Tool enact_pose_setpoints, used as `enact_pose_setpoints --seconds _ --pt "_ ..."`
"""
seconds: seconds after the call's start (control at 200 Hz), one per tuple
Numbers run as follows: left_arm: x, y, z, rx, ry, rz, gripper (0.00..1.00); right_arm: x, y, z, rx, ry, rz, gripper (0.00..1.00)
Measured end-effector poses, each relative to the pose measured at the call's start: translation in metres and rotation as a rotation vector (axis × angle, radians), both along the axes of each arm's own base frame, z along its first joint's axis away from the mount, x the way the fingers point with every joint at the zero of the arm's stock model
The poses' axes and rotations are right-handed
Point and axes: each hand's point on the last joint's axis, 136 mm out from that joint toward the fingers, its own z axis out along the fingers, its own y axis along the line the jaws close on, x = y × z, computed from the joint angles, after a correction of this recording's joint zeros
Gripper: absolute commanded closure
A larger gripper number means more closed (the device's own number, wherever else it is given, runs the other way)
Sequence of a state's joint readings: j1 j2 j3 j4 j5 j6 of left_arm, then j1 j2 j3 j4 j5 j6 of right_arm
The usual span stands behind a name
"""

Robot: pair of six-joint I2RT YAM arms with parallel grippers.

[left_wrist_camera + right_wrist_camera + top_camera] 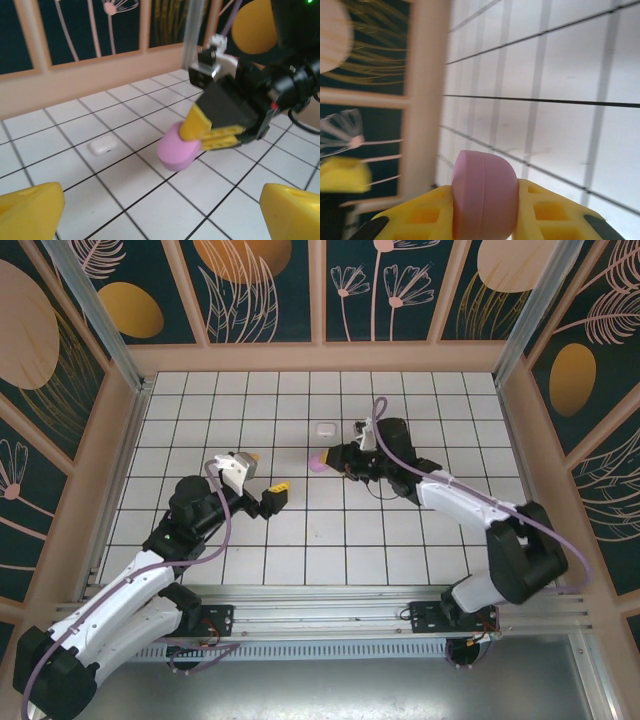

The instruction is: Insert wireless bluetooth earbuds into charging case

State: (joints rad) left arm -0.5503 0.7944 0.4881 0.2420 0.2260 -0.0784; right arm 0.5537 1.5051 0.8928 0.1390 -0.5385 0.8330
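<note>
The charging case (pixel 324 427) is a small glossy white pebble lying flat on a far tile, and in the left wrist view the case (pixel 103 145) rests alone, closed. My right gripper (pixel 334 462) is shut on a pink-purple oval piece (pixel 319 462), held a little above the floor, just in front of and slightly left of the case. The oval piece (pixel 485 197) is pinched between the yellow fingers (pixel 547 212) and shows a seam around it. My left gripper (pixel 276 496) stands open with nothing in it, facing the oval piece (pixel 178 148). The earbuds are out of view.
The white tiled floor (pixel 330 540) is bounded by a wooden rim and patterned walls (pixel 320 355). A purple cable (pixel 378 415) arches over the right arm near the case. Open tiles lie between the two arms.
</note>
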Motion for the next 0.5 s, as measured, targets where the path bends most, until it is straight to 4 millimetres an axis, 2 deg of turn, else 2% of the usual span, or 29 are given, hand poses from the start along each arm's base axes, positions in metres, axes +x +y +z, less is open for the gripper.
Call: enact_pose_setpoints --seconds 0.13,0.27,0.385,0.5 --pt "0.006 0.008 -0.009 0.020 0.016 0.060 0.01 0.005 -0.001 -0.059 -0.093 0.086 0.003 0.79" --pt "0.009 0.014 -0.023 0.041 0.038 0.100 0.02 0.005 -0.001 -0.102 -0.149 0.137 0.025 0.77" --pt "0.009 0.017 -0.033 0.052 0.053 0.115 0.01 0.007 -0.004 -0.123 -0.170 0.157 0.037 0.72" --pt "0.011 0.020 -0.036 0.059 0.058 0.130 0.01 0.011 -0.006 -0.124 -0.166 0.141 0.043 0.63"
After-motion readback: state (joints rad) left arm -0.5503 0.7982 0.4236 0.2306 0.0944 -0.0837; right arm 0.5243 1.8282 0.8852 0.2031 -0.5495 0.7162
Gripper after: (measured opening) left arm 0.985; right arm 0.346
